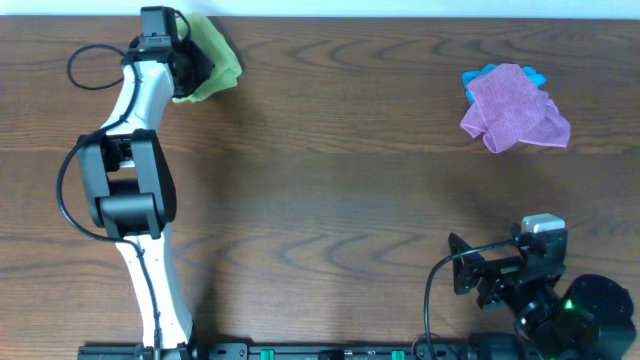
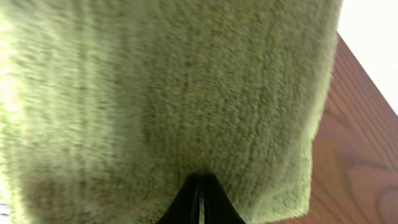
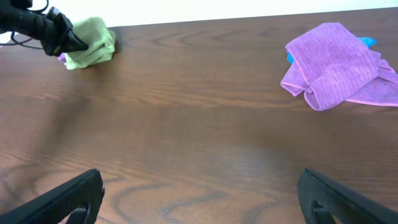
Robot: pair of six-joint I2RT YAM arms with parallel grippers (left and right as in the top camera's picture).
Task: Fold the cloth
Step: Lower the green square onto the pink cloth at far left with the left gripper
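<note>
A green cloth (image 1: 212, 62) lies bunched at the far left back edge of the table. It fills the left wrist view (image 2: 186, 87) and shows small in the right wrist view (image 3: 93, 43). My left gripper (image 1: 190, 68) is at its left side; its fingers (image 2: 200, 183) are closed together, with green fabric in the thin slit between them. My right gripper (image 1: 462, 272) is raised at the front right, far from the cloth. Its fingers (image 3: 199, 199) are wide apart and empty.
A crumpled purple cloth (image 1: 515, 112) lies at the back right on top of a blue cloth (image 1: 480, 76); both show in the right wrist view (image 3: 336, 62). The table's back edge runs just behind the green cloth. Bare wood (image 1: 340, 190) lies between the two piles.
</note>
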